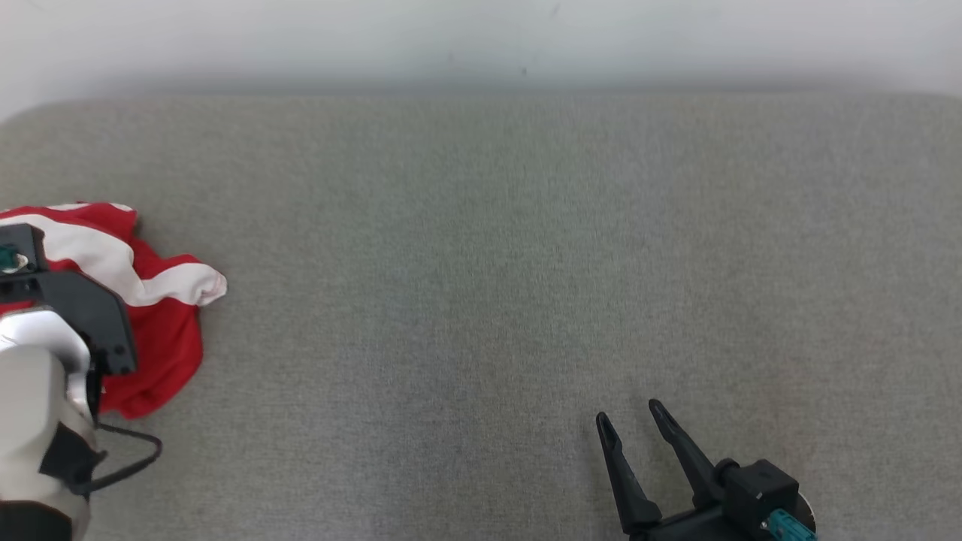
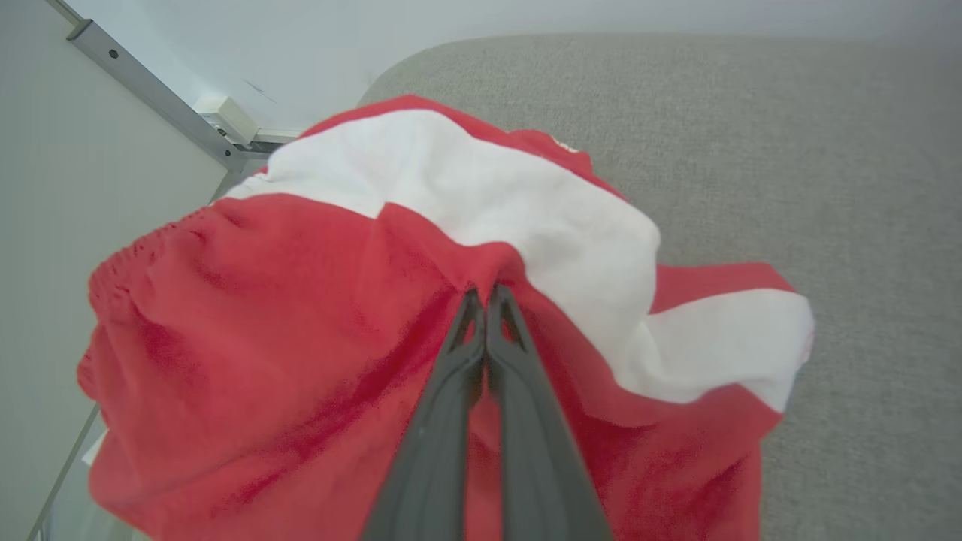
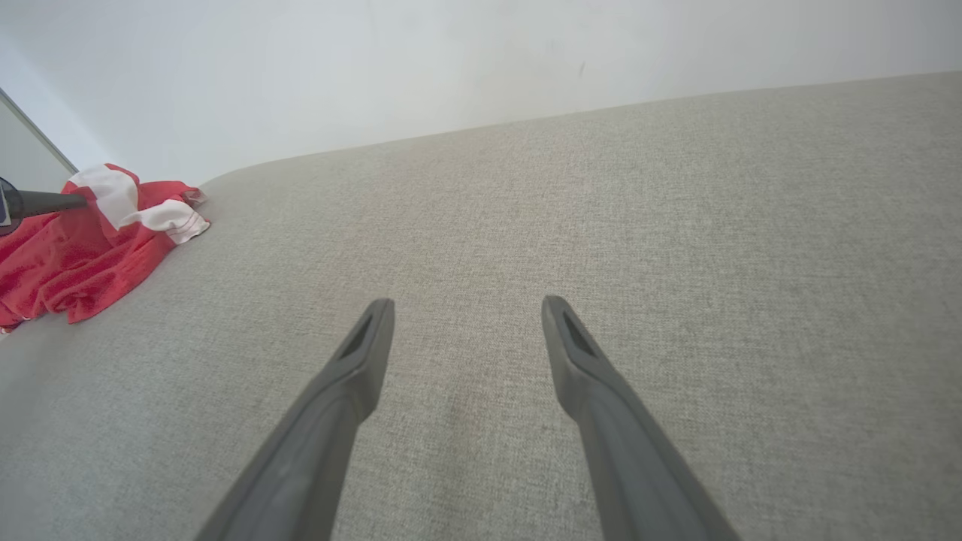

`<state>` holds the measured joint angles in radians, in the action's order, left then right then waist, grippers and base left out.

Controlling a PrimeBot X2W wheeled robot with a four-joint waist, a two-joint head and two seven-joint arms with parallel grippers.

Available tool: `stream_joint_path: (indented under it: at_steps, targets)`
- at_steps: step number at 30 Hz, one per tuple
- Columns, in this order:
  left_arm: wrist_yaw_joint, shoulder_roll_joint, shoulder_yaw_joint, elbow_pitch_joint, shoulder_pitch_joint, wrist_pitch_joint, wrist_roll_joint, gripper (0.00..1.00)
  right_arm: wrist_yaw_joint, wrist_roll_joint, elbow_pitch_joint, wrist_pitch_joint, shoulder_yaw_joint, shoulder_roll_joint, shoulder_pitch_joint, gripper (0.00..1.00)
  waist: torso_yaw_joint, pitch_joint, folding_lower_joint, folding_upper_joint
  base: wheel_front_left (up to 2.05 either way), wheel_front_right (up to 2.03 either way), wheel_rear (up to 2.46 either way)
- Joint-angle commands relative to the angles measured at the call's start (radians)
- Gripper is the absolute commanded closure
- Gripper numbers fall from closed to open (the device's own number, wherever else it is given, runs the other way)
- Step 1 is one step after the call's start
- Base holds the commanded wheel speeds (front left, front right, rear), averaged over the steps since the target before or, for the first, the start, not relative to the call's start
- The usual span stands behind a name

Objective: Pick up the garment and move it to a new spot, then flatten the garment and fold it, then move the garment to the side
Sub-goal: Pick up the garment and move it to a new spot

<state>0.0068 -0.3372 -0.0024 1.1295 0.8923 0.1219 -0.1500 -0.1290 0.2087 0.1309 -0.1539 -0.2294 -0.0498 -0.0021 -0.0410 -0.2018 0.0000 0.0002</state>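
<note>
At left desk (image 1: 481, 225) edge, garment (image 2: 263, 338) is gripped by clenched left pincer (image 2: 487, 294), likely for lifting. Near right, the right pincer (image 1: 627, 412) is held released.

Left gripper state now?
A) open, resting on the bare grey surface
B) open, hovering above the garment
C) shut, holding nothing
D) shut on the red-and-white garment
D: the left wrist view shows the left gripper with its fingers pressed together, a fold of the red-and-white garment pinched at the tips.
</note>
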Motion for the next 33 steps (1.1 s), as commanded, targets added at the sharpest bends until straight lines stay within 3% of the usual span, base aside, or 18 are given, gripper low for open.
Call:
stream_joint_path:
  at_steps: [1, 7, 13, 17, 23, 30, 33]
  targets:
    - [-0.007, -0.013, -0.004, -0.007, 0.015, 0.000, 0.012, 1.00, -0.003, 0.013, 0.006, -0.008, -0.004, -0.001, 0.001, 0.00, -0.052, 0.107, 0.0000, -0.0002, 0.00, 0.00, 0.00]
    - [-0.089, -0.029, -0.029, -0.059, 0.043, 0.037, -0.005, 1.00, -0.003, 0.080, 0.075, -0.059, -0.009, -0.001, 0.015, 0.00, -0.060, 0.237, 0.0000, -0.0002, 0.00, 0.00, 0.00]
    - [-0.124, 0.019, -0.068, -0.188, 0.069, 0.030, -0.034, 1.00, -0.003, 0.102, 0.121, -0.088, 0.016, -0.001, 0.009, 0.00, -0.012, 0.302, 0.0000, -0.0002, 0.00, 0.00, 0.00]
    - [-0.136, 0.096, -0.093, -0.306, 0.058, 0.028, -0.101, 1.00, -0.003, 0.081, 0.137, -0.096, 0.053, -0.001, 0.011, 0.00, 0.051, 0.324, 0.0000, -0.0002, 0.00, 0.00, 0.00]
    - [-0.136, 0.185, -0.181, -0.530, -0.015, 0.044, -0.210, 1.00, -0.003, 0.032, 0.121, -0.086, 0.098, -0.001, 0.003, 0.00, 0.197, 0.325, 0.0000, -0.0002, 0.00, 0.00, 0.00]
    - [-0.127, 0.237, -0.264, -0.727, -0.128, 0.039, -0.244, 1.00, -0.003, 0.003, 0.080, -0.051, 0.101, -0.001, -0.010, 0.00, 0.378, 0.279, 0.0000, -0.0002, 0.00, 0.00, 0.00]
    - [-0.112, 0.248, -0.279, -0.750, -0.161, 0.030, -0.240, 1.00, -0.003, 0.001, 0.069, -0.047, 0.105, -0.001, -0.010, 0.00, 0.414, 0.260, 0.0000, -0.0002, 0.00, 0.00, 0.00]
